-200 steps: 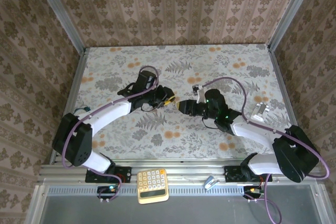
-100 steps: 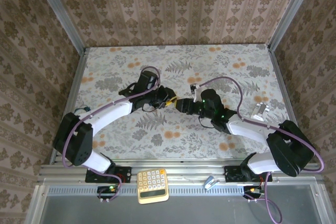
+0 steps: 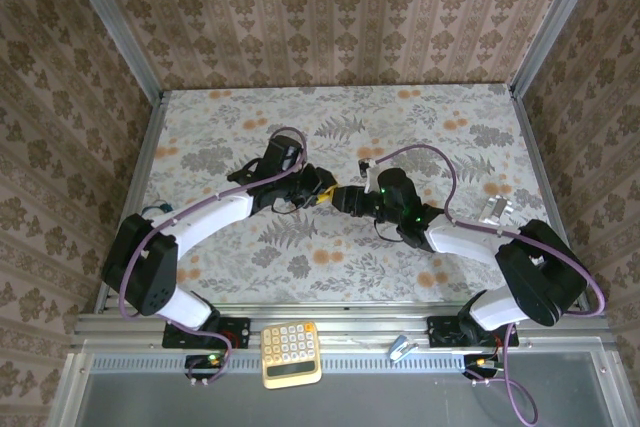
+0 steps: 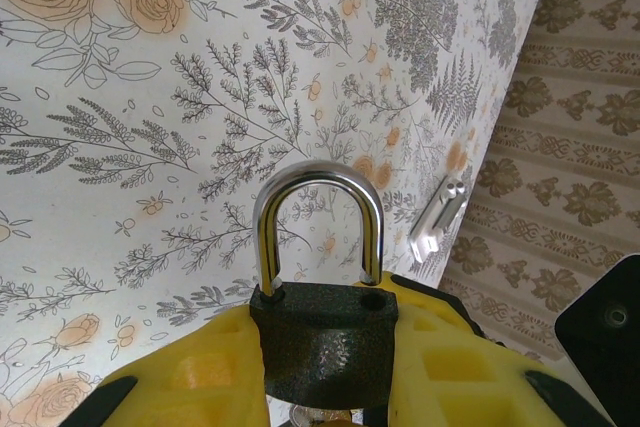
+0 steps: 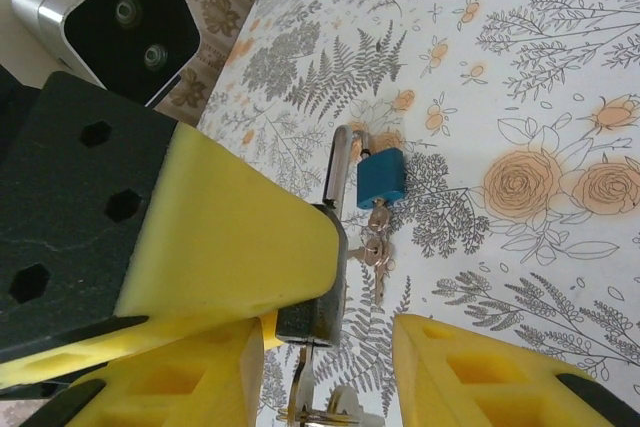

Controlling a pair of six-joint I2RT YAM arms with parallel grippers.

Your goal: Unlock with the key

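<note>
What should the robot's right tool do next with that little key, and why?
Probably close the right tool on the key. The key sticks out under the black padlock that the left tool holds, and it sits between the right tool's open jaws, not yet pinched.

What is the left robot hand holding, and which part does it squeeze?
The left gripper holds a dark padlock by its body, squeezed between the yellow jaws; the metal loop sticks out free.

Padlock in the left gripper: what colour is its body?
The padlock body is black and rough-textured, shackle shiny silver; clearest in the left wrist view.
</note>
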